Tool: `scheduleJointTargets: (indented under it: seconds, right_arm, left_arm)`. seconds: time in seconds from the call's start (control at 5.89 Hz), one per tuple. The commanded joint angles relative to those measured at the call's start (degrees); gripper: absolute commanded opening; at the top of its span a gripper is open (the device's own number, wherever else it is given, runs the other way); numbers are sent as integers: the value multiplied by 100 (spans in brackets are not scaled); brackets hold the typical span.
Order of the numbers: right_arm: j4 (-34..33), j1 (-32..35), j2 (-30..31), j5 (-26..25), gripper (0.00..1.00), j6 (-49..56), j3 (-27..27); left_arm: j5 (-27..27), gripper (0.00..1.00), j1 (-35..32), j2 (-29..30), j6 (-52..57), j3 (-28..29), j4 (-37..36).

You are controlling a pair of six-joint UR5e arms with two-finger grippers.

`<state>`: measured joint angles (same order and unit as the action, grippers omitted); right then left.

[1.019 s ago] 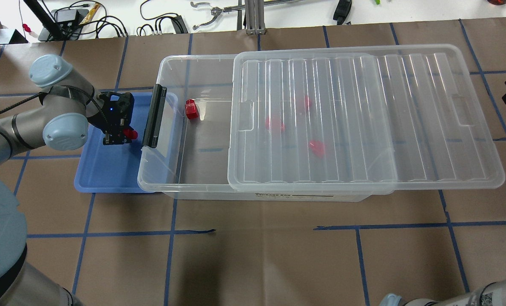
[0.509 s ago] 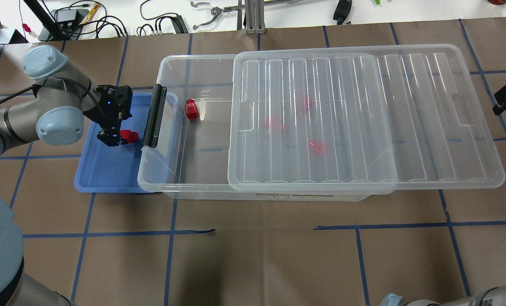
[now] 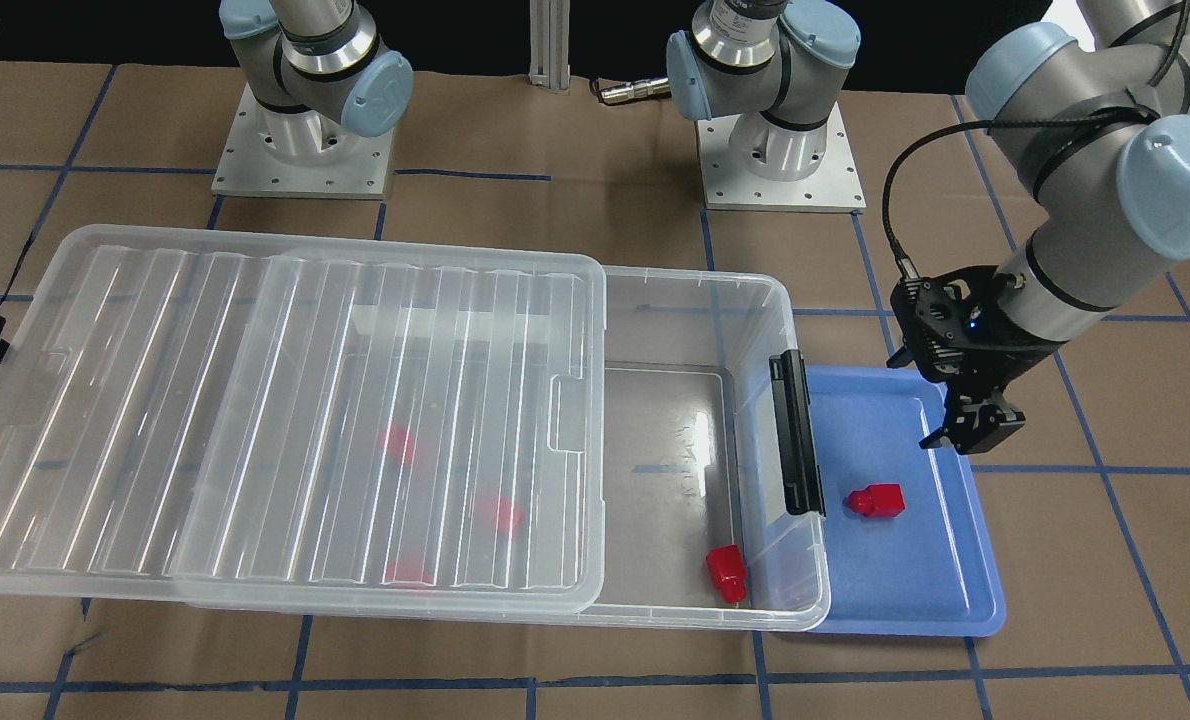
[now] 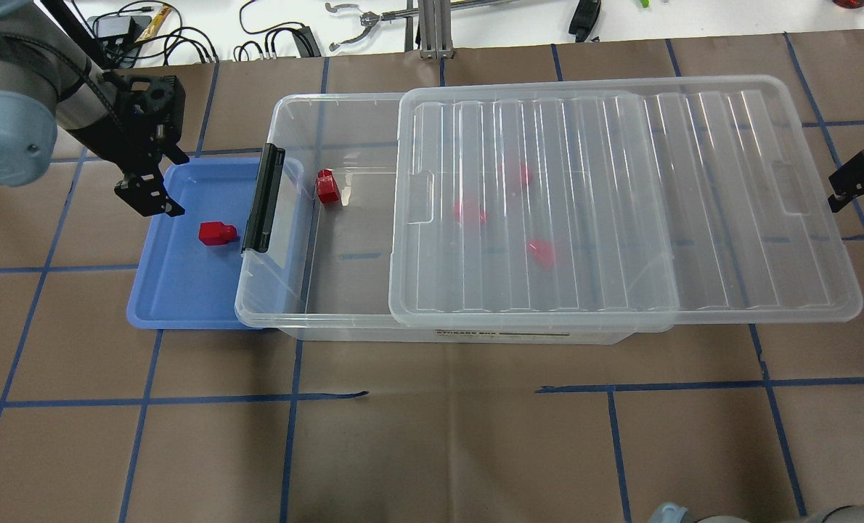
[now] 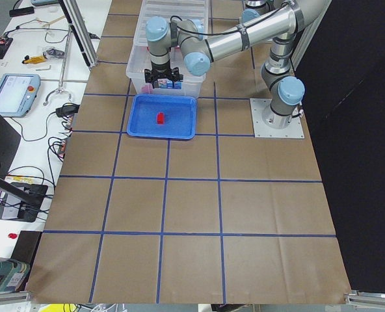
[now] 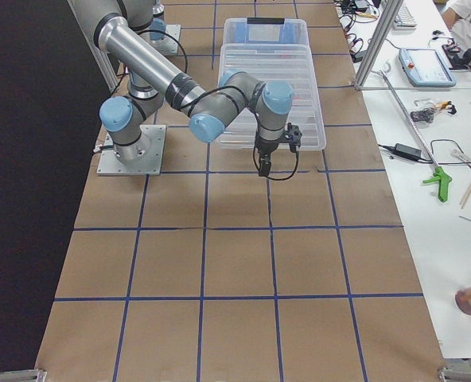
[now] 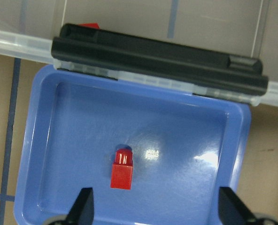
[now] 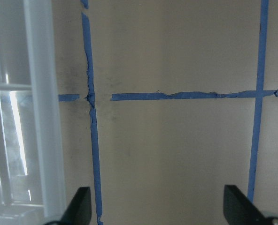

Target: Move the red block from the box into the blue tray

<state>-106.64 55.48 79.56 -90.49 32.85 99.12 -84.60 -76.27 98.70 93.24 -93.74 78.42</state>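
One red block lies alone on the floor of the blue tray, also seen in the front view and the left wrist view. My left gripper is open and empty, raised above the tray's far left corner, apart from the block. The clear box touches the tray's right side. Its ribbed lid is slid to the right. Another red block lies in the uncovered end. Three more show blurred under the lid. My right gripper is open and empty beyond the lid's right end.
The box's black latch bar overhangs the tray's right rim. Brown paper with blue tape lines covers the table. Cables and tools lie along the far edge. The arm bases stand in front of the box.
My left gripper has let go of the red block, opened, and risen back and to the left. The block now lies free in the tray. The right gripper shifted slightly.
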Motion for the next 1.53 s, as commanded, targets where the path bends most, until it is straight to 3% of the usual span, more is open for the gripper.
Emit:
scheduleJointTargets:
  seconds: [0.0,0.17,0.51,0.68,0.85,1.36]
  right_arm:
    - [2,129,67,40,100,-165,28]
    - [3,278,85,40,100,-226,37]
    - [3,463,112,40,100,-358,37]
    - [20,525,147,40,100,-428,37]
    - [29,656,147,40,100,-568,37]
    - [73,885,191,40,100,-754,115]
  left_arm:
    - [4,94,-465,-367,-1981,591,768]
    - [31,95,-781,-438,-3212,864,989]
    - [5,98,-1396,-203,-5702,814,755]
    - [-344,98,-1399,-306,-6878,883,571]
    - [-800,98,-1478,-246,-7516,936,665]
    - [-769,98,-1672,-315,-9548,954,796]
